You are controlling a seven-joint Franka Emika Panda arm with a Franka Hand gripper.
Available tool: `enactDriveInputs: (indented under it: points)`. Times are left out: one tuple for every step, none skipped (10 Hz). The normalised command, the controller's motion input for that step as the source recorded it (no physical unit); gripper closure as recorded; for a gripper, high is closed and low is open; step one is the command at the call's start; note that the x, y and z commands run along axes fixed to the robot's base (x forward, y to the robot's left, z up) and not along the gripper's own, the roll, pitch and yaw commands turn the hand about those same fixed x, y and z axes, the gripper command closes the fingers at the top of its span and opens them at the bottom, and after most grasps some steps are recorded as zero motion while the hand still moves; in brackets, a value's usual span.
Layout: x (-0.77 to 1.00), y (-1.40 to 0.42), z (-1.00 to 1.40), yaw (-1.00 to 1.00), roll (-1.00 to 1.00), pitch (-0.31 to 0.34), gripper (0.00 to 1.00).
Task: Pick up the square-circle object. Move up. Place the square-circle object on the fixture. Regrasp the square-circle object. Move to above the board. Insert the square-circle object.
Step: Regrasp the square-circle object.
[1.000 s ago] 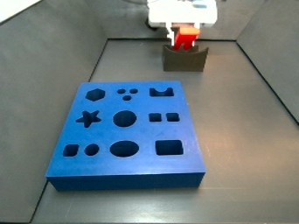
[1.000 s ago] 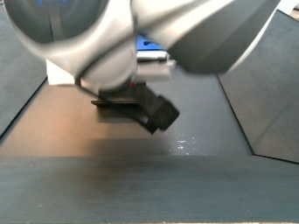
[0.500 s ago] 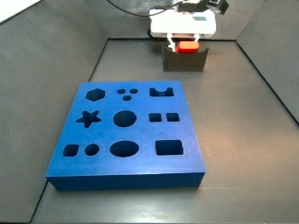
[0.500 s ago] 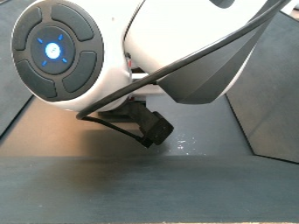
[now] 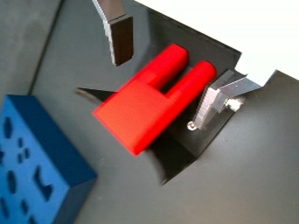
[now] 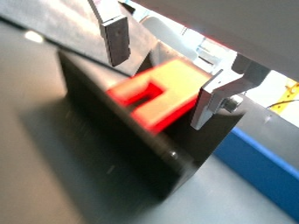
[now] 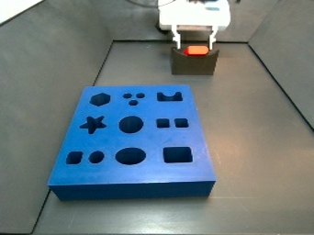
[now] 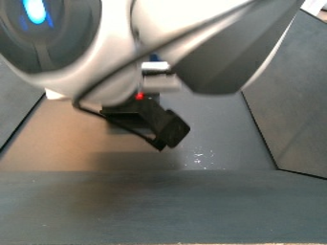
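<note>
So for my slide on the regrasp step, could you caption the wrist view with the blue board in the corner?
Open gripper straddling the red square-circle object resting on the dark fixture, board alongside.

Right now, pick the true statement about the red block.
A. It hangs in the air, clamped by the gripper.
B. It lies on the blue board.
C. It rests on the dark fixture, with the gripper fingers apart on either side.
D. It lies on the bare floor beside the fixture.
C: both wrist views show the red block sitting on the fixture, the gripper open around it with gaps at both fingers.
</note>
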Motion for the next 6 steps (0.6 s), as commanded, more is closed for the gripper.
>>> enactDriveInputs:
  points:
    - [-0.04, 0.0, 1.0, 0.02, 0.04, 0.04, 0.0]
    - [-0.03, 0.0, 0.85, 0.01, 0.04, 0.054, 0.0]
    - [-0.03, 0.0, 0.72, 0.01, 0.04, 0.062, 0.0]
    - [-0.03, 0.0, 0.47, 0.0, 0.04, 0.069, 0.0]
    - [-0.03, 0.0, 0.28, -0.01, 0.05, 0.072, 0.0]
    - [-0.09, -0.99, 1.0, 0.01, 1.0, 0.059, 0.0]
